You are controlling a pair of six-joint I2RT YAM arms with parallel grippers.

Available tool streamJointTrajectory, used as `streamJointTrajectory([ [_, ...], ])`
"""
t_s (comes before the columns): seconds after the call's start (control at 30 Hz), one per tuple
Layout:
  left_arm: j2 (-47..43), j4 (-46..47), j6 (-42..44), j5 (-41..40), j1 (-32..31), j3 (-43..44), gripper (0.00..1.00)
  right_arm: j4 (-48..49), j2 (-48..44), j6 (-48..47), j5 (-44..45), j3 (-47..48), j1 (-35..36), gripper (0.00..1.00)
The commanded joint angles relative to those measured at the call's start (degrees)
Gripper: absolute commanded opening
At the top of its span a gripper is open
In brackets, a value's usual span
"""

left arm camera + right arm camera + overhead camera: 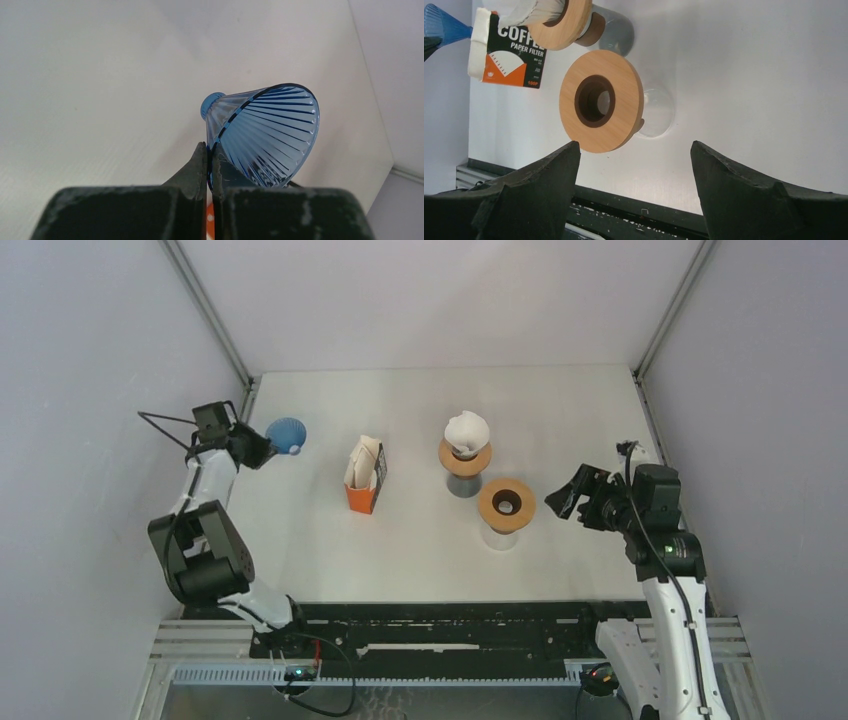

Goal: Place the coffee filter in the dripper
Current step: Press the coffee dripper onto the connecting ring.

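The left arm is folded back over its base, its forearm reaching to the far left of the table [420, 570]. There the left gripper [258, 447] is clamped on the rim of the blue dripper [286, 433], one finger inside the cone and one outside. The cone is held off the surface, tilted on its side, and the left wrist view looks into its ribbed, empty inside. The right arm stands at the right edge with its forearm bent inward. The right gripper [562, 498] has its jaws spread wide and holds nothing, facing the nearer stand [506, 505] from just beside it. That stand has a wooden collar with an empty dark hole over a clear base. The farther stand [465, 460], wooden collar on a grey base, carries a white cone [466, 428]; paper or ceramic, I cannot tell. The orange filter box [364, 488] stands upright left of centre, with white coffee filters [362, 455] sticking out of its top. Counted: one dripper, one box, two stands.
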Motion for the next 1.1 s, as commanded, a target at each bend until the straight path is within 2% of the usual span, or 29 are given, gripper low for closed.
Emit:
streamJointTrajectory([
  [0.0, -9.36, -3.65, 3.5, -0.22, -3.37, -2.97, 0.0, 0.68, -1.35, -0.37, -2.12, 0.95, 1.4, 0.89],
  [0.27, -22.24, -12.0, 4.79, -1.41, -9.05, -3.46, 0.0, -0.02, -2.52, -1.15, -0.8, 0.89, 6.12, 0.88],
  [0.57, -31.57, -19.71, 4.23, -4.28, -20.92, -2.74, 0.0, 0.13, -3.29, -1.19, -0.47, 0.73, 10.36, 0.87],
  [0.8, -33.62, -21.16, 0.49, -7.44, -33.12, -2.07, 0.0, 0.86, -2.9, -0.91, -0.41, 0.67, 12.49, 0.86],
  [1.07, -29.33, -21.26, -3.03, -11.18, -46.51, 2.4, 0.0, 1.84, -2.64, -0.12, -0.84, 0.67, 13.03, 0.85],
])
